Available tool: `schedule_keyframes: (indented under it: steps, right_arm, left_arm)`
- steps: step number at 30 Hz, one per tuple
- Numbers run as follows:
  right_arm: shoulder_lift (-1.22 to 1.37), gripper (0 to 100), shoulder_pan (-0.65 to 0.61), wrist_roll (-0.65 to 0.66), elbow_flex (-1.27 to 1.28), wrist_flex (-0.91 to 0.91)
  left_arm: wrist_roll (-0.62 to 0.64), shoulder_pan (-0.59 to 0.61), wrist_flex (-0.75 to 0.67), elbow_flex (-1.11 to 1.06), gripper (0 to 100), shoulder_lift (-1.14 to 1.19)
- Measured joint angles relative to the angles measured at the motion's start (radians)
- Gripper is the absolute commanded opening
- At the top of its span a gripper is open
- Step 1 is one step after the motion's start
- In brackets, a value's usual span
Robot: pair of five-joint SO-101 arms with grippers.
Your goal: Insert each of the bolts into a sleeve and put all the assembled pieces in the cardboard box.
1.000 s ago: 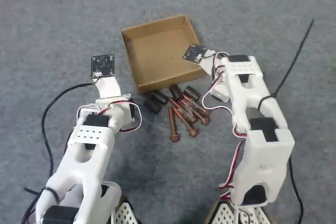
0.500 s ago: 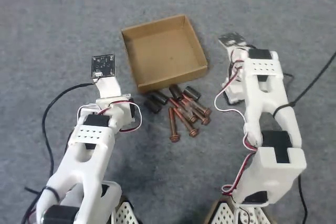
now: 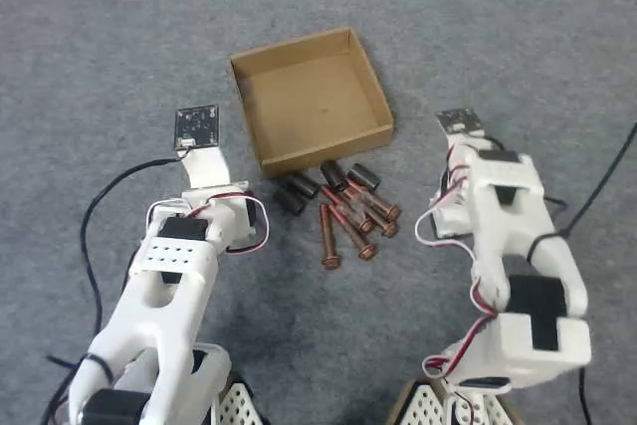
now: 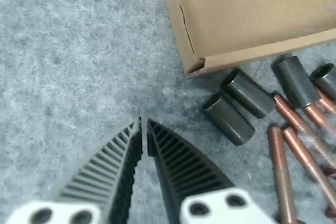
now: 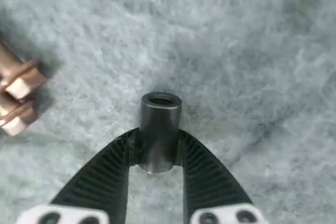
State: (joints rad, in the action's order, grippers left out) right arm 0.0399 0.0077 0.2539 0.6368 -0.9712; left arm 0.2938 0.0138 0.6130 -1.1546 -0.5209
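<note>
Sleeve (image 5: 160, 129): dark short tube, open end showing, clamped at its lower half between the ribbed jaws of the right gripper (image 5: 159, 139). Grey carpet (image 5: 252, 51) lies behind it; cannot tell whether the sleeve touches the carpet.

Loose sleeves (image 3: 296, 191): four, lying on their sides at centre frame in the high view, just below the box front wall. Two sit side by side, touching; the other two lie further right.

Bolts (image 3: 348, 226): copper, in a loose pile just below the loose sleeves, some crossing each other, heads mostly toward the lower part of the frame.

Box (image 3: 328, 149): open cardboard tray, upper centre, turned a little; nothing inside.

Left gripper (image 4: 144, 124): jaws all but together, holding nothing, above bare carpet near the box corner (image 4: 197, 66).

Right arm (image 3: 498, 206) stands right of the pile, well apart from it. Left arm (image 3: 179, 256) stands at lower left.
</note>
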Motion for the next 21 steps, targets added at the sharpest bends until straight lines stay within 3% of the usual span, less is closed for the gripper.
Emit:
schedule_keyframes:
  steps: [4, 9, 13, 21]
  right_arm:
    - [-0.043, 0.6, 0.014, -0.005, 0.041, 0.046]
    - [-0.046, 0.6, 0.020, -0.005, 0.041, 0.055]
    - [-0.046, 0.6, 0.020, -0.005, 0.041, 0.055]
    - [-0.046, 0.6, 0.020, -0.005, 0.041, 0.055]
  left_arm:
    - [0.000, -0.031, 0.052, 0.000, 1, -0.029]
    - [0.012, -0.195, 0.150, 0.000, 1, -0.190]
    - [0.095, -0.339, 0.224, 0.000, 1, -0.299]
    - [0.123, -0.471, 0.167, 0.000, 1, -0.216]
